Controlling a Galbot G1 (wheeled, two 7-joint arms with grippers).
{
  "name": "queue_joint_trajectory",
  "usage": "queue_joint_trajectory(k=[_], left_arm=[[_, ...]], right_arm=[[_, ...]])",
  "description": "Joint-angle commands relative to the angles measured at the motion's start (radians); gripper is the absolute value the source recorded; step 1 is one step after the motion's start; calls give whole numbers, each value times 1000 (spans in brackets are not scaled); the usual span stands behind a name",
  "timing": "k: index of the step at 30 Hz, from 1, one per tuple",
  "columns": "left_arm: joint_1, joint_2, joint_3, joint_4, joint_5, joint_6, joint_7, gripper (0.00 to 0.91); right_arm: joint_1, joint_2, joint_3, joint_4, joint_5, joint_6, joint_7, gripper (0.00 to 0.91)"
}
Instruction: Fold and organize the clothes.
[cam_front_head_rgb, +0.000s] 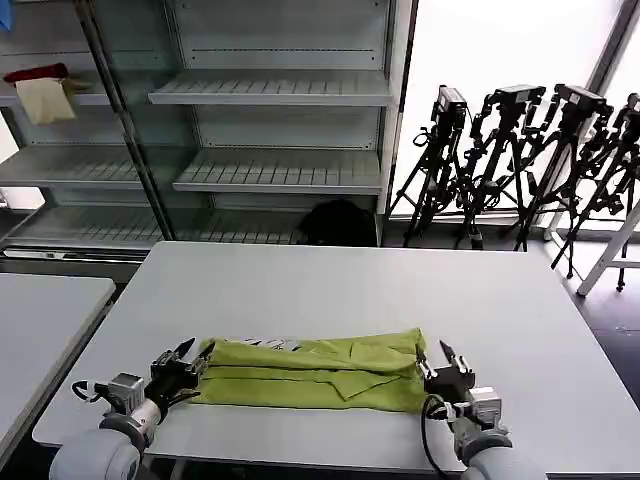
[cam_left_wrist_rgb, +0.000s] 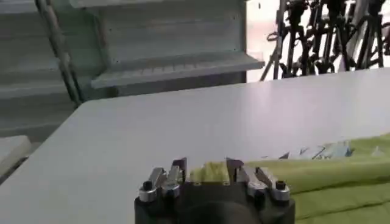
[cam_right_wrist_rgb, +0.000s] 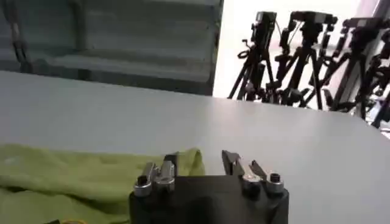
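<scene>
T-shirt (cam_front_head_rgb: 315, 372) folded to a long band across worktop (cam_front_head_rgb: 330, 290) near edge, 6 o'clock | left gripper (cam_front_head_rgb: 188, 362) at its 9 o'clock end, right gripper (cam_front_head_rgb: 432, 366) at 3 o'clock end | both jaws wide, holding nothing | likely left staged at its end for next fold, right leaving the cloth

Both arms are showing rounded pale grey links. Each black tool, left tool (cam_front_head_rgb: 187, 362) and right tool (cam_front_head_rgb: 432, 362), is carrying silver knuckles with dark screws; a black cable is looping behind the right tool.
</scene>
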Motion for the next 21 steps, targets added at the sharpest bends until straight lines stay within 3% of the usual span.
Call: queue_joint_trajectory(k=[1,5,15,16,17,19,20,21], left_arm=[[86,-84,-13,-65,-44,-47,-103,907],[94,-129,29,-40,-38,-55,-156,907],[33,-178,66,48,-32,-41,-229,897],[28,-183,66,59,-41,-33,-233,776],[20,-185,66,67,-43,-30,-235,595],[19,-185,70,71,-54,-29,-232,363],[22,-183,74,71,-56,-30,-230,161],[23,-183,75,71,-59,-31,-229,81]], right_arm=[[165,1,168,11,261,131,-90,907],[218,-3,161,-37,229,190,-144,907],[192,25,131,-60,123,214,-180,907],[191,25,132,-63,120,215,-180,907],[190,23,134,-65,119,215,-179,907],[189,19,139,-70,120,215,-178,907],[188,18,140,-71,120,215,-178,907],[188,17,142,-71,119,215,-178,907]])
